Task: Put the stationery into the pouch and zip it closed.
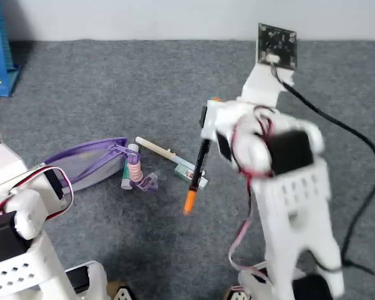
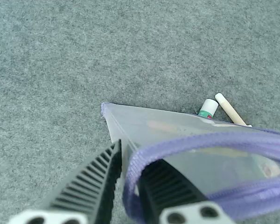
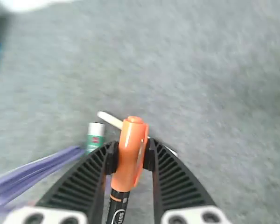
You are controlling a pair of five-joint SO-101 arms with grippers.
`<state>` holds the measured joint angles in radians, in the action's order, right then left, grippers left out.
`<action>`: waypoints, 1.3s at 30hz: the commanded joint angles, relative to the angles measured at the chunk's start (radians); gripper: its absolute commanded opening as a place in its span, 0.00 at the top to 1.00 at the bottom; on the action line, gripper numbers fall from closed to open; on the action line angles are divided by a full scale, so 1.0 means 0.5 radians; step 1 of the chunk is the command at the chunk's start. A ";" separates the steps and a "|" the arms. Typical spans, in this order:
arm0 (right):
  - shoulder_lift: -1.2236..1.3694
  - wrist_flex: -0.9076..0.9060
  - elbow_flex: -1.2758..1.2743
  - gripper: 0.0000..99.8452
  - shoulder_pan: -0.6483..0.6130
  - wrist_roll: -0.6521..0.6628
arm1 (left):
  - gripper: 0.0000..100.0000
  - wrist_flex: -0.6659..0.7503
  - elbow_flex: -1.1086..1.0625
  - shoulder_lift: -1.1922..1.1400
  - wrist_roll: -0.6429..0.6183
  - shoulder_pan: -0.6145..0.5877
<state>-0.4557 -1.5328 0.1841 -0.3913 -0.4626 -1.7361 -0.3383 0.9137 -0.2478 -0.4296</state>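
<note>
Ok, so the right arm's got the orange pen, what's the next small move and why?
Probably carry the right gripper across toward the open side of the pouch. It is shut on the pen, which sits well clear of the pouch, and the left gripper is pinching the pouch's edge. The pen likely has to reach the opening before it is let go.

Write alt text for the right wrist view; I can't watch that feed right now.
The right gripper is shut on a pen with an orange cap, over grey carpet. Beyond it lie a green-and-white glue stick and a pale stick, with the purple edge of the pouch off to one side.
</note>
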 commanded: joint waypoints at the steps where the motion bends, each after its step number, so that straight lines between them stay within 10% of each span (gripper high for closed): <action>1: -0.293 -0.017 0.110 0.99 -0.121 0.064 | 0.99 -0.037 0.014 0.000 -0.012 0.018; 16: -1.524 0.483 -0.752 0.99 -0.726 0.334 | 0.99 -0.037 -0.038 0.000 -0.012 0.018; 39: -2.128 3.049 -2.375 0.99 -0.962 0.651 | 0.99 -0.037 -0.038 0.000 -0.015 0.018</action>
<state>-1.5466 -0.1995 -0.9759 -0.8608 -0.1834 -1.7361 -0.3613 0.9244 -0.2478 -0.4296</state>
